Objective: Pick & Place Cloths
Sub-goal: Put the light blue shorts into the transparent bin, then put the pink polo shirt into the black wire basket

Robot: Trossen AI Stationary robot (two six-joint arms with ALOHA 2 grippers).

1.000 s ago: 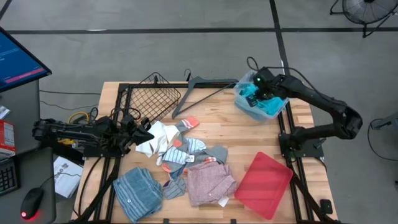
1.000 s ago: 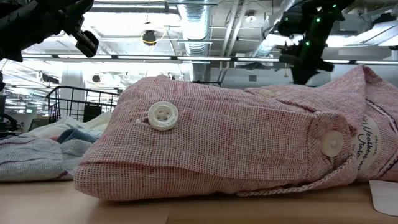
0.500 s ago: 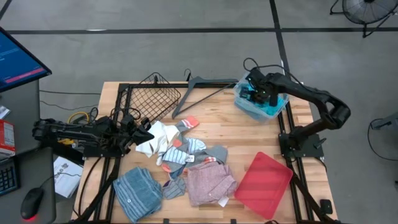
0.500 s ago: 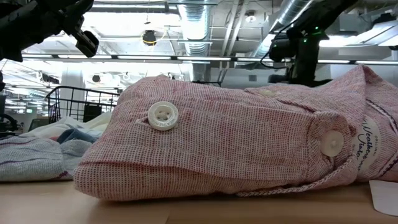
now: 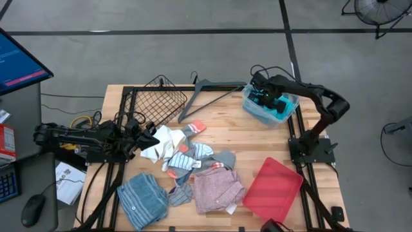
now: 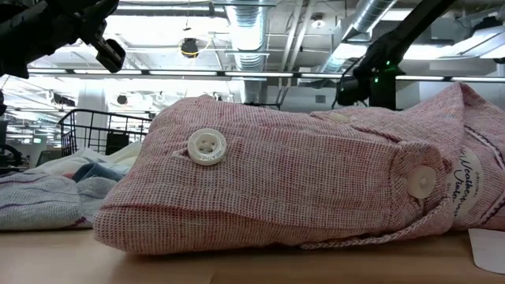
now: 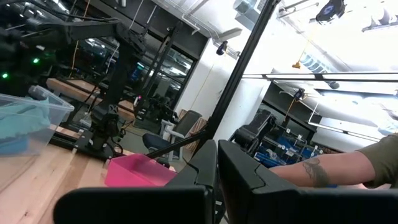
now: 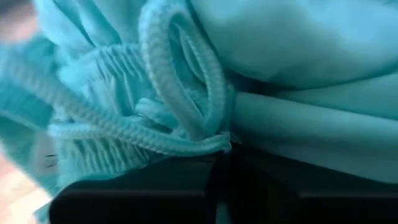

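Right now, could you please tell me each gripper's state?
Left gripper: shut, holding nothing visible.
Right gripper: shut, down in the turquoise cloth.

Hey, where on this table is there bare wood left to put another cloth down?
Bare wood shows between the hanger, the clear bin and the red tray. A smaller bare strip lies between the wire basket and the cloth pile. That pile crowds the table's middle and front left. The right gripper sits in the bin.
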